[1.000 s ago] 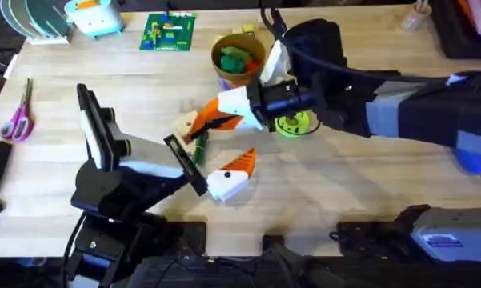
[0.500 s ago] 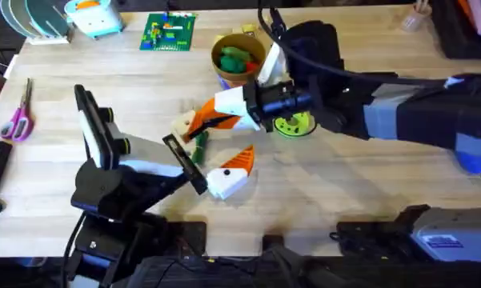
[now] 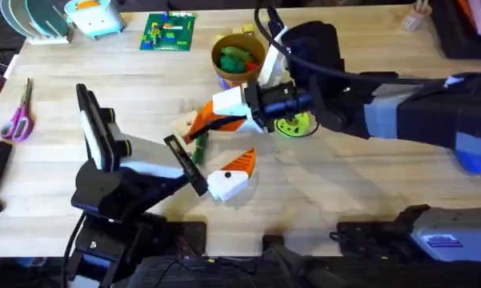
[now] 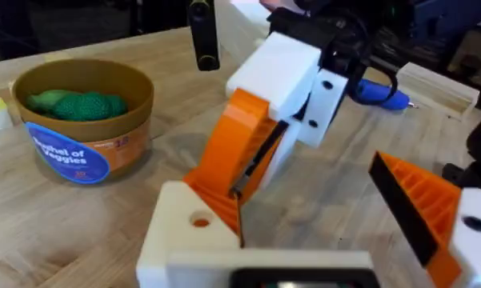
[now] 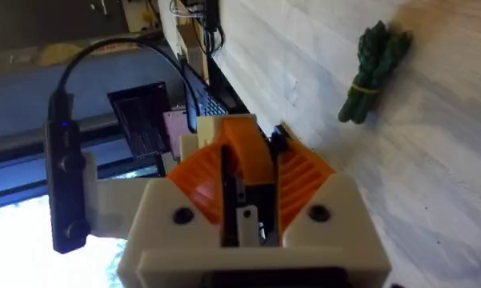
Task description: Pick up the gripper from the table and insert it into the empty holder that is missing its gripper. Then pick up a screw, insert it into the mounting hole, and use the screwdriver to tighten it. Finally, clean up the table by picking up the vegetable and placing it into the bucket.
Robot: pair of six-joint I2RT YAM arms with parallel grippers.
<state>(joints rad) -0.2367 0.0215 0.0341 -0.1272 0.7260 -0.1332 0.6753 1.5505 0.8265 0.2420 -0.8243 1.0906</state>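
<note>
My right gripper (image 3: 210,117) reaches across the middle and is shut on the gripper (image 4: 234,152), an orange ribbed wedge. The wedge's tip touches the holder (image 4: 188,234), the bare white finger mount of my left gripper (image 3: 214,148). In the right wrist view the wedge (image 5: 242,148) sits clamped between orange pads (image 5: 304,180). My left gripper (image 4: 304,236) is open, its other finger (image 4: 420,204) carrying an orange pad. The vegetable (image 3: 200,143), a dark green bundle (image 5: 374,70), lies on the table under the wedge. The bucket (image 3: 237,61) stands behind, holding green toy vegetables. The blue screwdriver (image 4: 380,93) lies at the right.
A yellow-green disc (image 3: 293,124) lies beside the right wrist. A green brick plate (image 3: 169,32) sits at the back, scissors (image 3: 18,116) at the left edge. Bare wood lies at the front right of the table (image 3: 344,192).
My right gripper has edged slightly left and back with the orange wedge. The left arm has not moved.
</note>
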